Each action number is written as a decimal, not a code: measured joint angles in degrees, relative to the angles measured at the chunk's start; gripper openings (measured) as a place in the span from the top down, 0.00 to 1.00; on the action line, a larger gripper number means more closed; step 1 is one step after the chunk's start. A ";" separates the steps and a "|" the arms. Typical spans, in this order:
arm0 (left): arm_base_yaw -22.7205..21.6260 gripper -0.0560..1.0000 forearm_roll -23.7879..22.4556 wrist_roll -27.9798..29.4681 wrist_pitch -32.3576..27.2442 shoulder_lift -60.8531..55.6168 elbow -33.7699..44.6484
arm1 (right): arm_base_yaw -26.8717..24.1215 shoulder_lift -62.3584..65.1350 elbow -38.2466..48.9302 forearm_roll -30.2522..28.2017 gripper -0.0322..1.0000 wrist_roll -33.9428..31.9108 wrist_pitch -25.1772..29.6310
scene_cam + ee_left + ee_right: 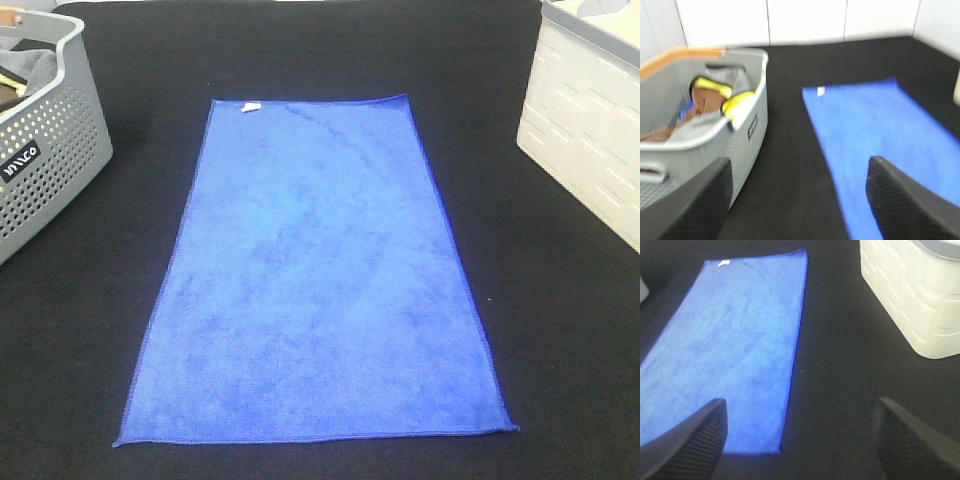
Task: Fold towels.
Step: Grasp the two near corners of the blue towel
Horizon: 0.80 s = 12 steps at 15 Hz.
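A royal-blue towel point(315, 275) lies spread flat and unfolded on the black table, its long side running away from me, with a small white tag point(250, 106) at its far left corner. It also shows in the left wrist view point(880, 145) and the right wrist view point(735, 345). Neither arm shows in the exterior high view. My left gripper point(797, 200) is open and empty, above the table between the grey basket and the towel's left edge. My right gripper point(800, 440) is open and empty, above the table near the towel's near right corner.
A perforated grey basket point(50, 160) holding grey, yellow and brown cloths stands at the far left, also in the left wrist view point(747, 125). A cream-white bin point(590, 130) stands at the far right, also in the right wrist view point(912, 295). Black table point(560, 330) surrounds the towel.
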<state>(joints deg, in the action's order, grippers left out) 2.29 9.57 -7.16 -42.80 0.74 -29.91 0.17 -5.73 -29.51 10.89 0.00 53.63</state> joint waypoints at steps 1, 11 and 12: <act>0.00 0.27 0.86 2.29 4.01 2.06 0.40 | 0.00 -3.21 0.00 0.34 0.24 -1.72 -2.69; 0.00 0.27 27.27 -6.82 8.71 55.98 0.74 | 0.00 -51.91 -2.58 14.95 0.24 8.77 -10.14; 0.00 0.27 29.74 -10.14 8.42 60.91 0.74 | 0.00 -56.09 -3.32 16.62 0.24 11.46 -9.97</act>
<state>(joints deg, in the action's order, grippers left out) 2.29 39.30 -17.30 -34.38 61.65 -29.16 0.17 -61.82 -32.83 27.50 11.46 43.66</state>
